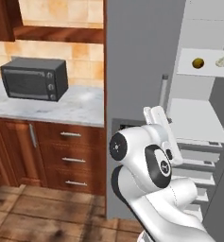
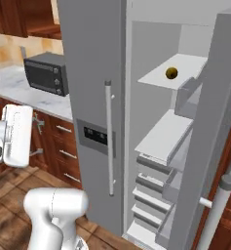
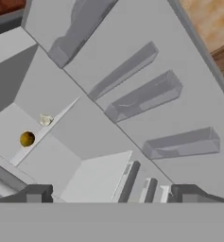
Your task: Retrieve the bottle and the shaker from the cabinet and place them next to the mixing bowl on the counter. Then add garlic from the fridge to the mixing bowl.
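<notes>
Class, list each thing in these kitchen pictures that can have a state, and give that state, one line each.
Fridge right door: swung open.
Fridge left door: closed.
Garlic: resting on upper fridge shelf.
Gripper: open, holding nothing.
Microwave: door closed.
Counter drawers: closed.

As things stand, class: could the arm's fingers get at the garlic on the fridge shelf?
Probably yes. The fridge door stands open, the garlic lies uncovered on the upper shelf beside a round brown item, and the fingers are spread open. The arm must first extend.
</notes>
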Robot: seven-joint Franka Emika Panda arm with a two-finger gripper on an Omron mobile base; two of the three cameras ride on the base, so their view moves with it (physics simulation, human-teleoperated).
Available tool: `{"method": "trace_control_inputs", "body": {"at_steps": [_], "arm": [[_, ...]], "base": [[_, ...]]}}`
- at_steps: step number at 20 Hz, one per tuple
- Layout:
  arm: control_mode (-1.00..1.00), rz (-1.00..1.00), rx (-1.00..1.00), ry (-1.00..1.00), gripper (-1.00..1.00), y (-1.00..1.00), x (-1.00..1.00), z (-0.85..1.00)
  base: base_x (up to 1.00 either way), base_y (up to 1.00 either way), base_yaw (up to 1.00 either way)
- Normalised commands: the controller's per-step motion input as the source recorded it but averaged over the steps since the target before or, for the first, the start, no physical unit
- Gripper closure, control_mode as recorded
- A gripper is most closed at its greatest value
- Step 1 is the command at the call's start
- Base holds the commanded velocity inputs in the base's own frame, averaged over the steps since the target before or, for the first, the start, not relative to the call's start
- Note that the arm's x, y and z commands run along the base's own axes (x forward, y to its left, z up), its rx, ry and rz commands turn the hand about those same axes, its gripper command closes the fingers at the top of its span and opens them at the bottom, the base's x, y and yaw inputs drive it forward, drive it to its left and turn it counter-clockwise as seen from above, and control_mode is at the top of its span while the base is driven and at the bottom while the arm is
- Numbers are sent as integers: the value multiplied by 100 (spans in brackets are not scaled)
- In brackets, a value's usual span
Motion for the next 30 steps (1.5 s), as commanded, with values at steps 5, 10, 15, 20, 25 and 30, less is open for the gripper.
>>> {"method": "trace_control_inputs", "body": {"at_steps": [5, 10, 15, 20, 25, 30], "arm": [[100, 0, 0, 0, -100, 0, 0, 0], [100, 0, 0, 0, -100, 0, 0, 0], [100, 0, 0, 0, -100, 0, 0, 0], [100, 0, 0, 0, -100, 0, 0, 0], [100, 0, 0, 0, -100, 0, 0, 0], [100, 0, 0, 0, -100, 0, 0, 0]], "base": [[2, -12, -25], [7, -1, -42], [11, 0, -45], [21, 0, -40], [34, 0, -34], [50, 0, -29]]}}
